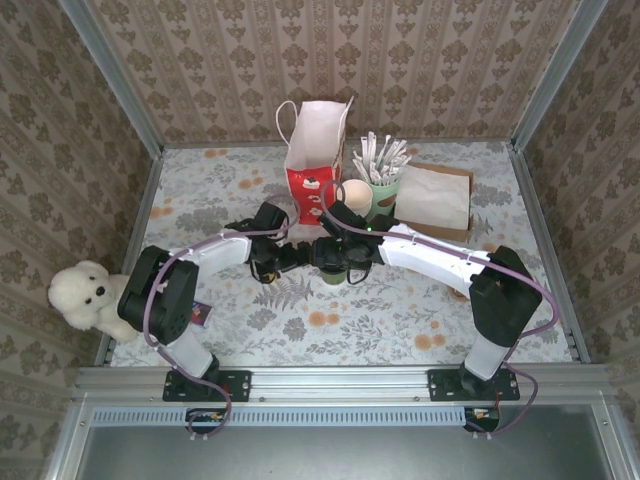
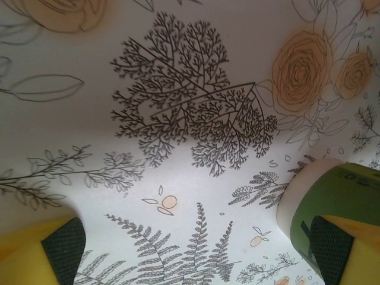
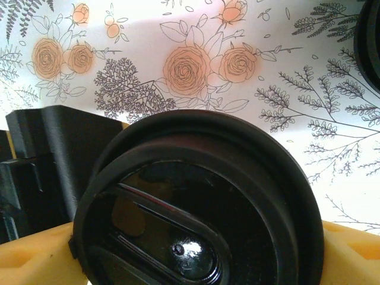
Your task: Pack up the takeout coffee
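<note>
Gaping wide, left gripper (image 2: 193, 249) hangs beside green paper takeout coffee (image 2: 338, 190); right gripper (image 3: 196, 255) brackets a round black lid (image 3: 196, 178), grip unclear.

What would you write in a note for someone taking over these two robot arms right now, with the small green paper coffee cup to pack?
Left gripper: open, holding nothing. The small round green paper cup with its pale cream rim sits close by one of its fingers.
Right gripper: fingers either side of a flat black round plastic lid; whether they grip it I cannot tell.
White and red paper gift bag: upright at the back of the table.
Done: nothing packed; the cup is outside the bag.
Left: probably lid the cup, then put it in the bag.
</note>
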### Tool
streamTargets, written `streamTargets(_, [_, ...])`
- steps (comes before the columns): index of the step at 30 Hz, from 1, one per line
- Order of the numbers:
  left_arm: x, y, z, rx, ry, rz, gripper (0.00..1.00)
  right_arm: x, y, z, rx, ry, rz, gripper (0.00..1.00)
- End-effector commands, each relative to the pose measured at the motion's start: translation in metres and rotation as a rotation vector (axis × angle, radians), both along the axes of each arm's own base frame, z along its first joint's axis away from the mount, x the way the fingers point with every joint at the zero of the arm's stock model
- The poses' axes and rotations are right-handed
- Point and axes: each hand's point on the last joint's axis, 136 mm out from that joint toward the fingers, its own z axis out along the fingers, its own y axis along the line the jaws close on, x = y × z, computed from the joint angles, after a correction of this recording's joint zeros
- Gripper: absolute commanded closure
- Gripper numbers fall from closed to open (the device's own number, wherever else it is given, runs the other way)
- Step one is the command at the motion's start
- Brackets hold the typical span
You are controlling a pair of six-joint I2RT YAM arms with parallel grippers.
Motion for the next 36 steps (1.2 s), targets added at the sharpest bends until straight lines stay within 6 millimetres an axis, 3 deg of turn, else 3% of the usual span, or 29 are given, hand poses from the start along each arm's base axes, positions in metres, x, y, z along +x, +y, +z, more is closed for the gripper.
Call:
streamTargets(1, [0.011, -0.005, 0.012, -0.011, -0.038, -0.021, 0.0, -0.021, -0.026, -0.047, -0.138, 0.099, -0.004, 0.19])
streamTargets(4, [0.012, -0.003, 0.013, 0.004, -0.045, -0.022, 0.0, -0.025, -0.029, -0.045, -0.15, 0.103, 0.013, 0.21])
streamTargets(10, [0.018, 0.005, 0.02, 0.027, -0.076, -0.001, 0.0, -0.037, -0.044, -0.018, -0.131, 0.073, 0.052, 0.22])
streamTargets(14, [0.024, 0.005, 0.029, 0.019, -0.114, 0.009, 0.0, -0.047, -0.066, -0.011, -0.114, 0.071, 0.035, 0.22])
streamTargets(20, [0.033, 0.0, 0.044, -0.012, -0.179, 0.009, 0.0, -0.05, -0.12, -0.014, -0.121, 0.085, -0.064, 0.22])
streamTargets(27, [0.04, 0.0, 0.056, -0.038, -0.247, 0.031, 0.0, -0.021, -0.199, -0.003, -0.139, 0.023, -0.259, 0.21])
streamTargets(31, [0.042, -0.001, 0.062, -0.055, -0.281, 0.037, 0.0, 0.003, -0.234, 0.001, -0.124, -0.017, -0.365, 0.21])
streamTargets(36, [0.048, -0.002, 0.076, -0.09, -0.354, 0.047, 0.0, 0.039, -0.246, 0.012, -0.07, -0.076, -0.417, 0.21])
